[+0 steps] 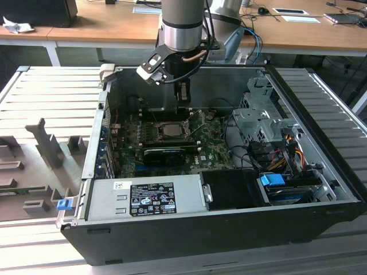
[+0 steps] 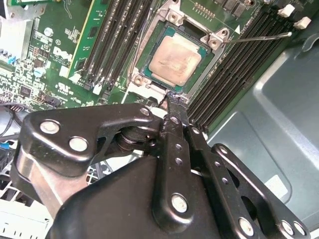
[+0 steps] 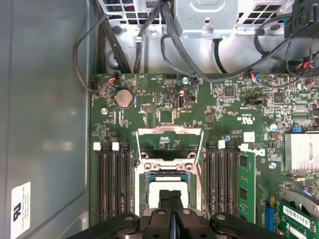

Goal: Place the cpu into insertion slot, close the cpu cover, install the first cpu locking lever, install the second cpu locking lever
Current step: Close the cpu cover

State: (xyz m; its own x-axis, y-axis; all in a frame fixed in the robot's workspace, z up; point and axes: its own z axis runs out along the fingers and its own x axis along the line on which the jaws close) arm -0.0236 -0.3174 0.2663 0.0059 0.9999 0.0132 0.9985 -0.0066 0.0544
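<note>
The cpu [image 2: 174,59] lies flat in the insertion slot [image 1: 171,129] on the green motherboard [image 3: 164,99], its silver top showing. The cpu cover [image 2: 197,27] appears to stand open beyond the chip as a metal frame [image 3: 169,166]. A thin wire locking lever [image 2: 259,36] sticks out over the memory slots. My gripper [image 2: 172,99] is shut with nothing between its fingers, its tip in the air well above the board. In the first wrist view the gripper [image 3: 170,196] hides part of the cpu [image 3: 158,191].
Black memory slots [image 3: 113,179] flank the socket on both sides. The grey case wall [image 3: 45,124] rises close by, and cables [image 3: 149,30] hang beyond the board. A power supply [image 1: 146,197] and a drive cage [image 1: 258,114] fill the case's other sides.
</note>
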